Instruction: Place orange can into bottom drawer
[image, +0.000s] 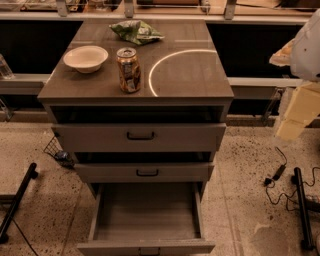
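Observation:
The orange can (129, 70) stands upright on the grey cabinet top (190, 75), left of centre, with its silver top up. The bottom drawer (147, 215) is pulled far out below, showing a bare grey floor with nothing in it; its small dark handle sits at the front edge. My arm comes in at the right edge of the view, and the gripper (295, 117) hangs there, cream-coloured, to the right of the cabinet and well apart from the can. It holds nothing that I can see.
A white bowl (85, 57) sits left of the can and a green snack bag (136, 31) lies behind it. The two upper drawers (140, 136) are slightly out. Black stand legs (302, 205) and a cable (278, 172) lie on the floor at right; another leg (17, 200) lies at left.

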